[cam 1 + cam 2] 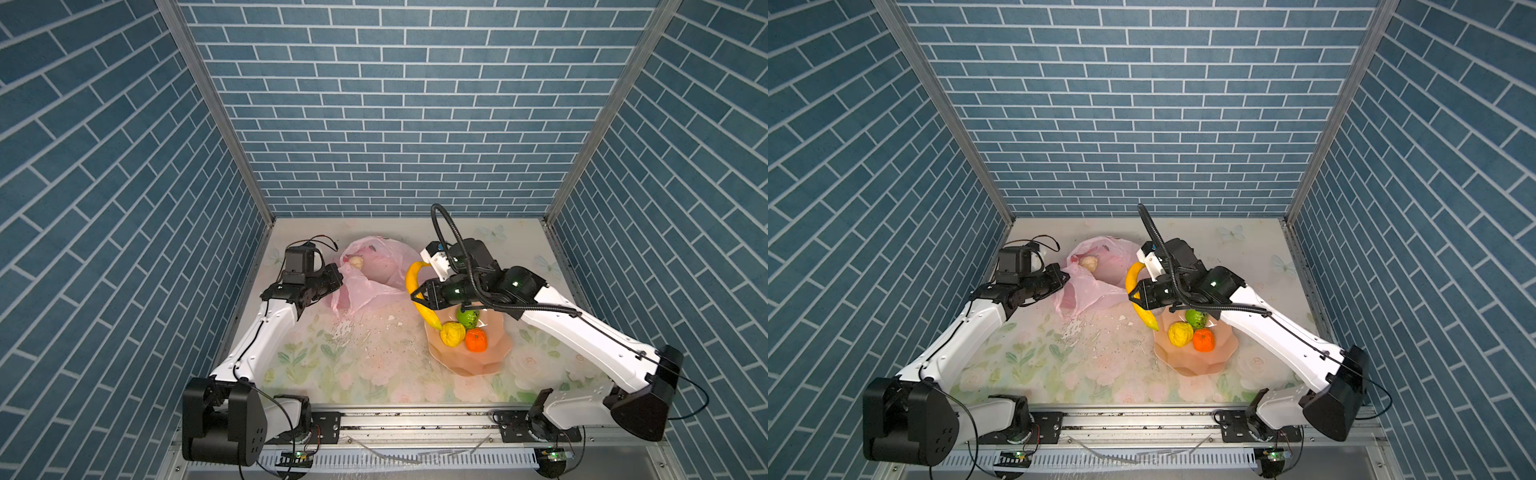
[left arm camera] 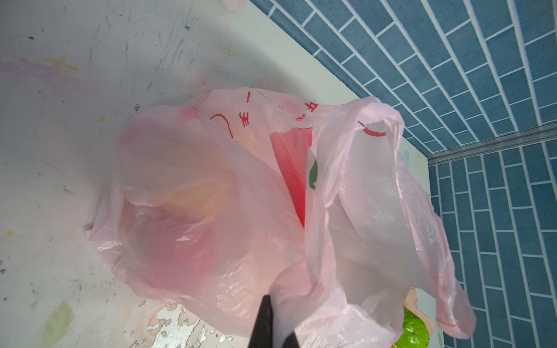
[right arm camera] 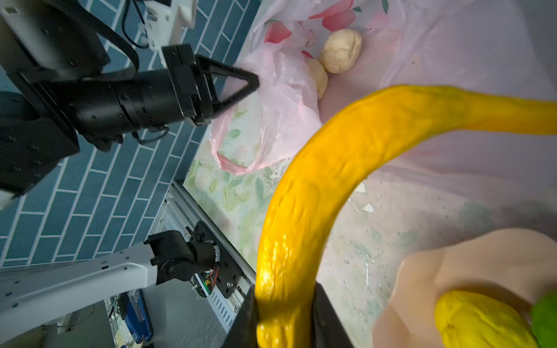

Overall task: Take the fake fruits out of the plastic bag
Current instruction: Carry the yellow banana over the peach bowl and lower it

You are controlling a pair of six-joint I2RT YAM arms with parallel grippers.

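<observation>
The pink plastic bag [image 1: 374, 276] [image 1: 1096, 282] lies open at the back of the table. My left gripper [image 1: 340, 271] [image 1: 1065, 275] [image 2: 275, 319] is shut on its rim film. Two cream-white lumps [image 3: 342, 51] [image 3: 319, 76] lie inside; only one [image 1: 356, 262] shows in the top views. My right gripper [image 1: 417, 297] [image 1: 1133, 296] [image 3: 286, 316] is shut on the yellow banana [image 1: 413, 278] [image 1: 1133, 278] [image 3: 331, 168], lifted between the bag and the bowl. In the peach bowl [image 1: 494, 357] [image 1: 1225, 351] sit a wrinkly yellow fruit [image 1: 453, 333], a tangerine [image 1: 476, 340] and a green fruit [image 1: 468, 318].
Blue brick-pattern walls [image 1: 395, 124] close in the back and both sides. The floral table cover [image 1: 353, 365] is worn, with white flakes near the middle. A metal rail [image 1: 415, 419] runs along the front edge between the arm bases.
</observation>
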